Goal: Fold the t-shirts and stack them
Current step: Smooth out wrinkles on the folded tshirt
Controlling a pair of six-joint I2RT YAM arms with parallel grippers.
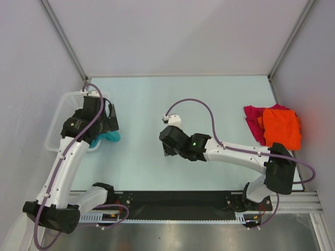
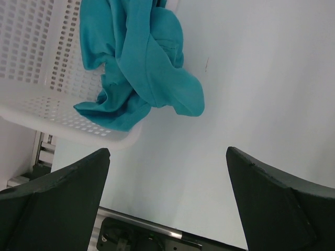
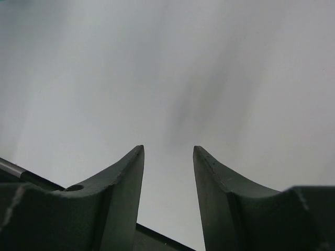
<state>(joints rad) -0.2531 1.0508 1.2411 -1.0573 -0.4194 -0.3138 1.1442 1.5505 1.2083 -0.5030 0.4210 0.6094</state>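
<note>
Pale table (image 1: 209, 104), teal t-shirt (image 2: 141, 63) draped over basket (image 2: 36, 47), left tool (image 2: 167, 150) gaping

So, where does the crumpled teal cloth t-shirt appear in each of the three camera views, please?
Top external: the teal t-shirt is at left-centre, at the near right corner of the white plastic mesh basket, partly hidden under the left arm.
Left wrist: upper left-centre, hanging over the basket's rim.
Right wrist: just a sliver at the top left corner.
Shared landmark: the basket, seen in the top external and left wrist views.
</note>
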